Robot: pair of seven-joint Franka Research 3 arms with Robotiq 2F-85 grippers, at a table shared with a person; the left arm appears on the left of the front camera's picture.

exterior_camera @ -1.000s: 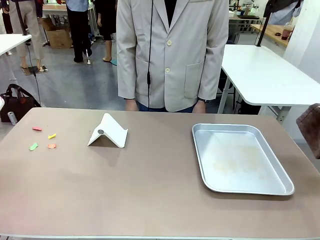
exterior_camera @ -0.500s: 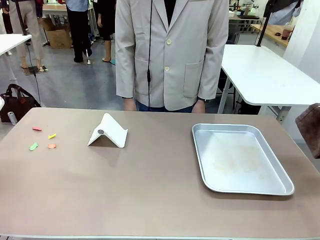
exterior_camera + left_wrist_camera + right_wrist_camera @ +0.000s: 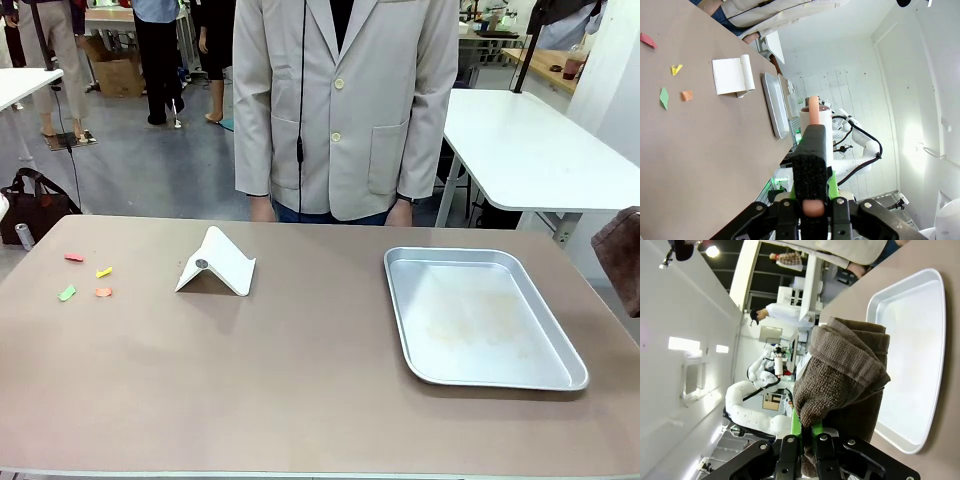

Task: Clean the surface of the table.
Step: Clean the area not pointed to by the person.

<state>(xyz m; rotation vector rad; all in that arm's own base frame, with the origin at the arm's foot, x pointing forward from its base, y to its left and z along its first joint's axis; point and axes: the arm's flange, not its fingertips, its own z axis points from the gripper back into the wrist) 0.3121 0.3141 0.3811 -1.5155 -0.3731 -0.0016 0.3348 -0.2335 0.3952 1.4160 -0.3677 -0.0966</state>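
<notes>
Right tool (image 3: 810,442): clamped on a folded brown terry cloth (image 3: 845,370) that bulges out above the green pads. In the front view the cloth shows at the right edge, over the table's right end.
Left tool (image 3: 812,200): closed tight on a black rough-faced block (image 3: 812,160) with a pinkish rod along it (what it is, I cannot tell), held above the table's left part.
Table: the large matte brownish-taupe table (image 3: 300,390) spans the front view, between the robot and the person.
Litter: four small coloured paper scraps (image 3: 103,292) lie at the far left.
Other things: a white folded stand (image 3: 217,262) sits just right of the scraps, and a shiny rectangular metal tray (image 3: 500,384) lies well apart on the right.
Person: a person in a pale grey jacket (image 3: 345,100) stands at the far edge, with both hands close to it.
Risk: a broad wipe could flick the light scraps off the left edge. It could also knock the stand or catch the tray's rim, and the cloth may drag loose.
</notes>
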